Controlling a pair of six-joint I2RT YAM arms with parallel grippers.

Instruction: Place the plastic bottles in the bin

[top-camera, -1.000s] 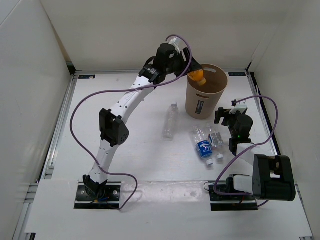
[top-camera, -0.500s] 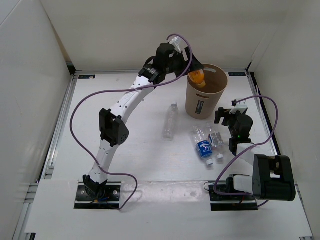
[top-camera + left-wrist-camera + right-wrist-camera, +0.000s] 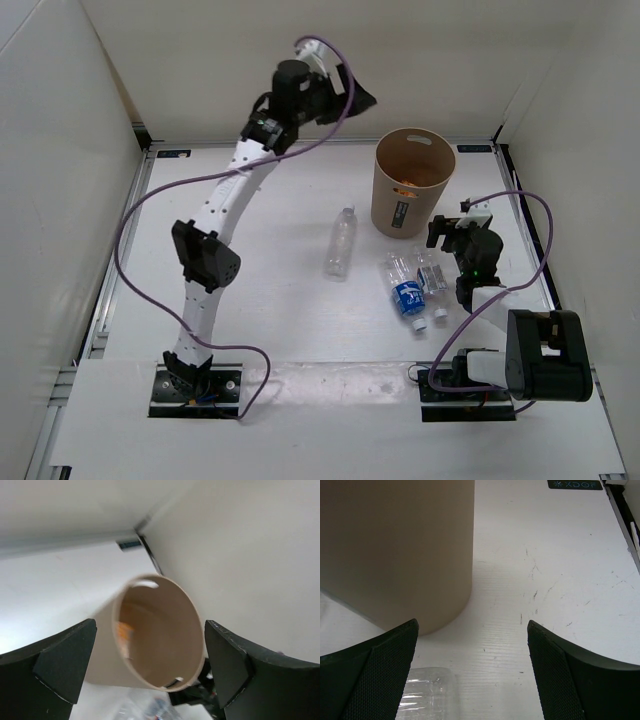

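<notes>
Since an orange bottle (image 3: 123, 632) already lies inside the bin (image 3: 388, 205), one part of the task appears done. Three plastic bottles are left on the desk (image 3: 250, 290): a slim clear bottle (image 3: 341, 243) to the left of the bin, and a blue-labelled bottle (image 3: 406, 292) with a short clear bottle (image 3: 431, 273) just beside it, in front of the bin. The left hand (image 3: 360, 98) hangs high, up and left of the bin, wide open and holding nothing. The right hand (image 3: 472, 630) is low beside the bin, near that pair, also fully open and empty.
</notes>
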